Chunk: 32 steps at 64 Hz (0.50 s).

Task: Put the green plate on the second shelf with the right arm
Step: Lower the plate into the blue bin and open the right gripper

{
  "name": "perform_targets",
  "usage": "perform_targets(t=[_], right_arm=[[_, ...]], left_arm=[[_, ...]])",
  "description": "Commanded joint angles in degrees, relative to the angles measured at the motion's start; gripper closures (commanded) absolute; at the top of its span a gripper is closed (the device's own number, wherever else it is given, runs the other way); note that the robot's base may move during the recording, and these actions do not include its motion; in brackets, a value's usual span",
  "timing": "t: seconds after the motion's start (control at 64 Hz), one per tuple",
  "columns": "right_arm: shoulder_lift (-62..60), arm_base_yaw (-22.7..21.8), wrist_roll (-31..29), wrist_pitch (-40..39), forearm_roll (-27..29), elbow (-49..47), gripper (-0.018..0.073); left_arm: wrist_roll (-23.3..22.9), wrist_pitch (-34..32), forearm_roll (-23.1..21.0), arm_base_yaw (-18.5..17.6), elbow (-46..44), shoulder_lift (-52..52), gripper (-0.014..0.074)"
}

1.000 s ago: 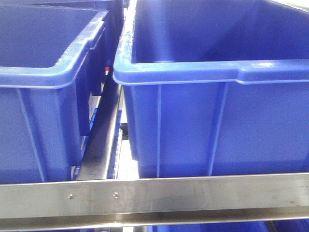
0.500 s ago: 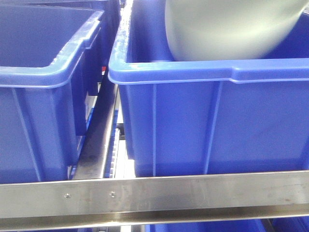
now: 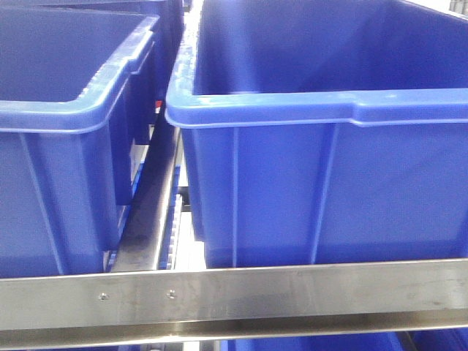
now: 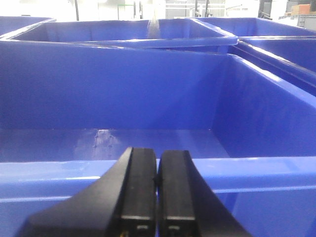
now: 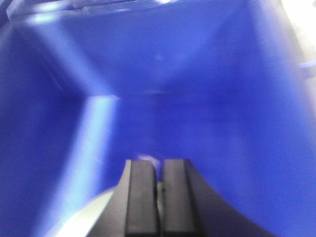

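Observation:
In the right wrist view my right gripper (image 5: 158, 170) is shut on the rim of the green plate (image 5: 81, 219). The plate shows as a pale blurred curve at the lower left, with a sliver of rim between the fingertips. Gripper and plate are inside a blue crate (image 5: 163, 64), pointing at its floor and far wall. The front view does not show the plate or either gripper. My left gripper (image 4: 157, 168) is shut on nothing and hovers at the near rim of another blue crate (image 4: 148, 89). A steel shelf rail (image 3: 292, 292) runs along the front; which shelf it is I cannot tell.
Two deep blue crates stand side by side behind the rail, left crate (image 3: 66, 117) and right crate (image 3: 322, 110), with a narrow gap and a steel divider (image 3: 150, 212) between them. More blue crates (image 4: 148, 32) fill the rows behind.
Half a second ago the pale plate filled the top of the right crate in the front view. It has left that view, and the crate interior shows bare blue again.

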Motion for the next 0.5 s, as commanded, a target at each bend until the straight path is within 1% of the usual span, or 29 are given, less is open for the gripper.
perform_targets(t=[0.0, 0.062, 0.203, 0.484], right_arm=[[-6.8, 0.2, -0.1, 1.2, -1.8, -2.4, 0.0482], [-9.6, 0.1, -0.1, 2.7, -1.8, -2.4, 0.0482], [-13.1, 0.1, -0.1, 2.8, -1.8, -2.4, 0.0482], [-13.4, 0.1, -0.1, 2.8, -2.0, -2.4, 0.0482]], left_arm=[[-0.1, -4.8, -0.3, -0.1, 2.3, -0.9, 0.0466], [-0.1, -4.8, -0.3, -0.1, 2.3, -0.9, 0.0466], [-0.1, -4.8, -0.3, -0.1, 2.3, -0.9, 0.0466], [-0.1, -4.8, -0.3, -0.1, 2.3, -0.9, 0.0466]])
